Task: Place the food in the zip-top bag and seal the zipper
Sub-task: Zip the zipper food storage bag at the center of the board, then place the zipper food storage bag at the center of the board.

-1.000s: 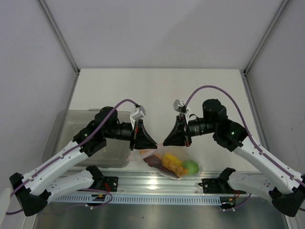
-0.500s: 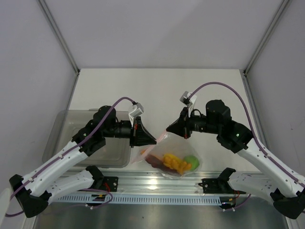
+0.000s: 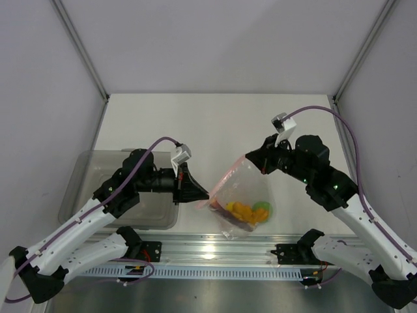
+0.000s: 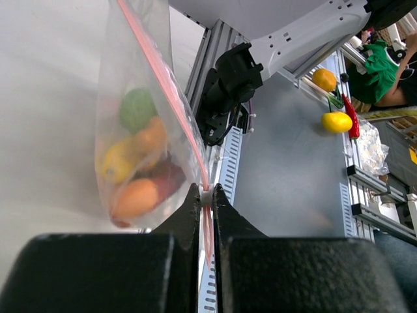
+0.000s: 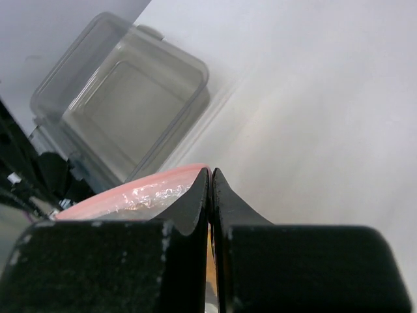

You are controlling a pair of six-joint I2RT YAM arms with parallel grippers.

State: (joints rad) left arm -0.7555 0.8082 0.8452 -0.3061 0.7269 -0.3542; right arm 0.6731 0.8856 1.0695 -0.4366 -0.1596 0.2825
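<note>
As the left gripper (image 3: 207, 193) and right gripper (image 3: 247, 156) pinch the zipper (image 3: 226, 176) ends, jaws clamped, zip-top bag (image 3: 245, 186) taut between, food (image 3: 243, 210) bunched low.

No words, numbers or brand marks can be read in any view. At the near edge of the table, a small yellowish sticker (image 3: 139, 264) sits on the left arm's base bracket and another small sticker (image 3: 307, 282) on the right arm's base bracket. Both are too small to make out.
</note>
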